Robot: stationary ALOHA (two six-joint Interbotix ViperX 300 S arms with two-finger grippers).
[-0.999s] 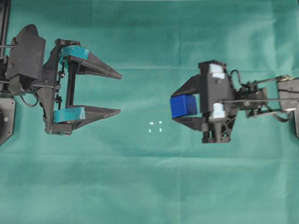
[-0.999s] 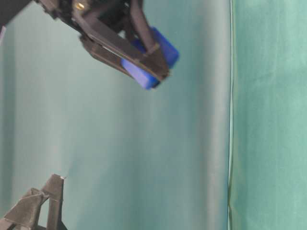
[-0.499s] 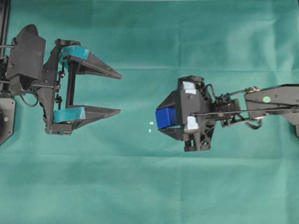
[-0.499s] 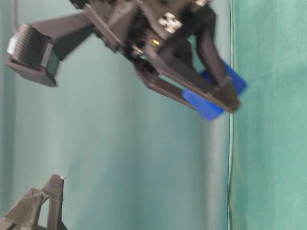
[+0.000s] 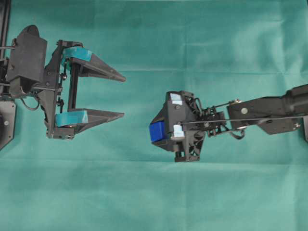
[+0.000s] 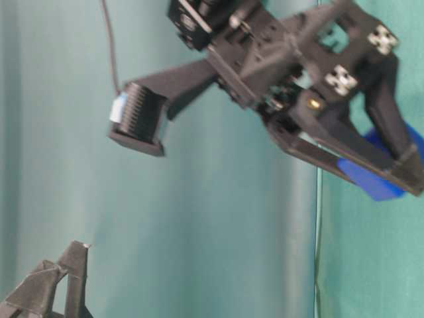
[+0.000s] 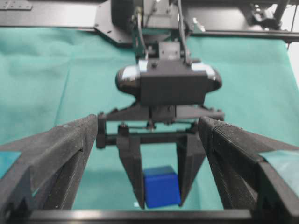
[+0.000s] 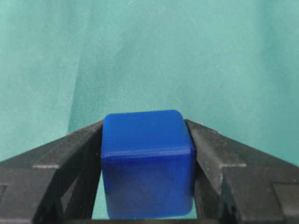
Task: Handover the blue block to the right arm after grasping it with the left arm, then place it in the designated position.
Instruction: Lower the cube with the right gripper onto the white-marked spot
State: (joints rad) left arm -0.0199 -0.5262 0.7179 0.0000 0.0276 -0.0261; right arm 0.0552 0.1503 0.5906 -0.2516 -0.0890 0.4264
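The plain black fingers (image 8: pixel 70 154) of the right arm's gripper (image 5: pixel 157 132) pinch the small bright blue cube with rounded edges (image 5: pixel 157 131) from two opposite sides, pressed flat against its faces. Compared with a second ago, this gripper has travelled toward the middle of the green cloth-covered desk (image 5: pixel 154 192), and its black arm (image 5: pixel 264 113) reaches further in from the right edge of the overhead view. The four tiny white marks seen earlier on the cloth no longer show; the gripper and cube now sit over that spot. In the table-level view the cube (image 6: pixel 374 175) has dropped lower and sits at the right, held tilted at the fingertips.

As a cube it has no long axis; one face looks toward the left arm, and another looks up, squarely framed in the right wrist view.

The teal-taped black fingers (image 5: pixel 103 72) of the left arm's gripper (image 5: pixel 123 96) are spread wide and hold nothing, unchanged from before, well apart from the cube. In the left wrist view the cube (image 7: pixel 161 186) shows between them, further off.
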